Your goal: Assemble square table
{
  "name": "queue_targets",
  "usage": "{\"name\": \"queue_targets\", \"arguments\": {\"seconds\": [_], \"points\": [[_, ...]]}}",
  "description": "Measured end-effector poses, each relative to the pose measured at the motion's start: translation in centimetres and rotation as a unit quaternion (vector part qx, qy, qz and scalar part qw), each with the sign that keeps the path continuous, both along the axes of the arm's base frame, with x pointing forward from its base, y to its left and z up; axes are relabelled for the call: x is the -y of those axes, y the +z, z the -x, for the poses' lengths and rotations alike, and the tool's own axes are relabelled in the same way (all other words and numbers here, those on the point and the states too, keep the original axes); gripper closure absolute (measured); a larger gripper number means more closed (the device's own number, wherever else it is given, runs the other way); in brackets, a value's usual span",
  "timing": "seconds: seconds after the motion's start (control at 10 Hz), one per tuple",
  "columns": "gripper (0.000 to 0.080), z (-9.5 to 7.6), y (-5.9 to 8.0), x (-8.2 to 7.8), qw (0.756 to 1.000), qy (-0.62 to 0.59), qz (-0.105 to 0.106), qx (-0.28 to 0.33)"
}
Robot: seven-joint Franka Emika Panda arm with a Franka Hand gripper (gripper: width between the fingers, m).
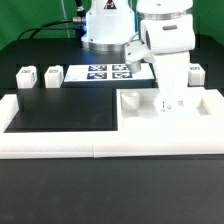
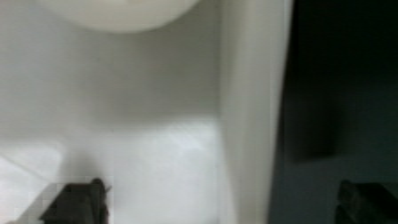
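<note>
A black table (image 1: 60,110) fills the exterior view. A long white border rail (image 1: 60,145) runs across the lower half of the frame and turns up along the left edge.

The square table slab (image 1: 195,110), flat and white, lies in the right centre of the frame, tucked against the rail's right corner.

A white robot arm (image 1: 165,40) reaches down from the upper right, over the slab.

The marker board (image 1: 95,73), thin and printed with black-and-white tags, lies flat at upper centre.

A small white tagged leg block (image 1: 25,76) and a second leg block (image 1: 53,75) stand in the upper left, side by side but apart. A third leg block (image 1: 197,72) stands at the upper right edge, behind the slab.

The gripper (image 1: 170,100) points straight down, low over the slab; whether it touches cannot be told.

In the wrist view the gripper (image 2: 219,200) shows two dark fingers (image 2: 75,200) set wide apart, holding nothing. Beneath them lies a blurred white surface (image 2: 160,130) beside a dark band (image 2: 338,100).
</note>
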State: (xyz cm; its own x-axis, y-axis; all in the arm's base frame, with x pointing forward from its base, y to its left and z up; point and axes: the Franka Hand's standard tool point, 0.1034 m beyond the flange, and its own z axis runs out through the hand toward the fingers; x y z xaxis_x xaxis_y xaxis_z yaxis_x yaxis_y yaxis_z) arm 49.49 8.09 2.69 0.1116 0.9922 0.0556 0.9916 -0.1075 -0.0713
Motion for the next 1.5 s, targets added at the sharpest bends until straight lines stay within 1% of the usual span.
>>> {"name": "queue_targets", "arguments": {"seconds": [0.1,0.2,0.3,0.5,0.6,0.7,0.8,0.9,1.0,1.2,1.3,1.4,1.5], "points": [[0.0150,0.6,1.1,-0.4,1.000,-0.029,0.008,0.000],[0.0150,1.2,2.1,-1.5,0.998,-0.069,0.013,0.002],[0.0150,2.0,3.3,-3.5,0.990,-0.140,0.020,0.004],[0.0150,2.5,3.8,-6.1,0.971,-0.239,0.025,0.002],[0.0150,2.5,3.7,-6.3,0.963,-0.267,0.025,0.001],[0.0150,2.1,3.3,-5.3,0.958,-0.288,0.017,0.002],[0.0150,2.1,3.3,-5.4,0.940,-0.340,0.019,-0.002],[0.0150,2.2,3.3,-5.8,0.930,-0.367,0.019,-0.005],[0.0150,2.4,3.3,-5.9,0.911,-0.411,0.021,-0.010],[0.0150,4.1,3.0,-7.2,0.850,-0.525,0.037,-0.031],[0.0150,4.7,2.9,-8.1,0.820,-0.570,0.040,-0.039],[0.0150,5.2,2.7,-9.1,0.798,-0.601,0.035,-0.039],[0.0150,5.8,2.3,-9.3,0.792,-0.608,0.031,-0.041]]}}
